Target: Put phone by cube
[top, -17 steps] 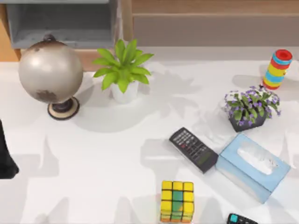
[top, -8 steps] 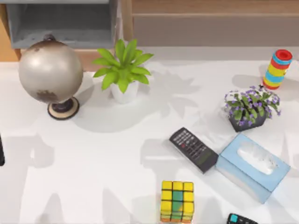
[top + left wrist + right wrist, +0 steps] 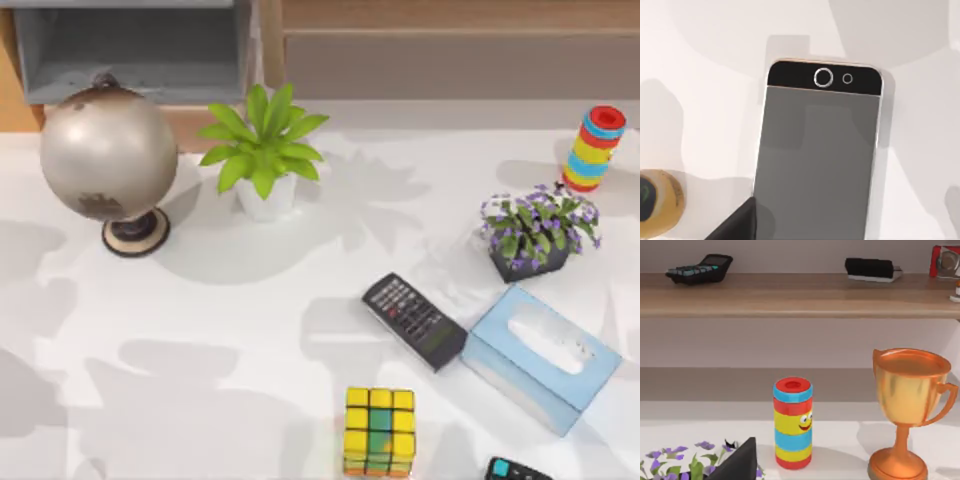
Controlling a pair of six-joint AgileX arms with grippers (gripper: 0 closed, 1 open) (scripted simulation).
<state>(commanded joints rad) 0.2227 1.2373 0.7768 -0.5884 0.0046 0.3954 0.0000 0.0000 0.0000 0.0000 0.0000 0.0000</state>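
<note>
White table, left arm gone, cube unmoved

The white table carries a globe near its left edge, a remote beside a tissue box, and the cube at the near edge.

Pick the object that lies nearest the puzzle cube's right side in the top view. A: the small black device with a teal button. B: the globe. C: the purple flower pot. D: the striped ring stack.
A: the small black device with a teal button sits just right of the cube at the table's near edge, closer than anything else listed.
</note>
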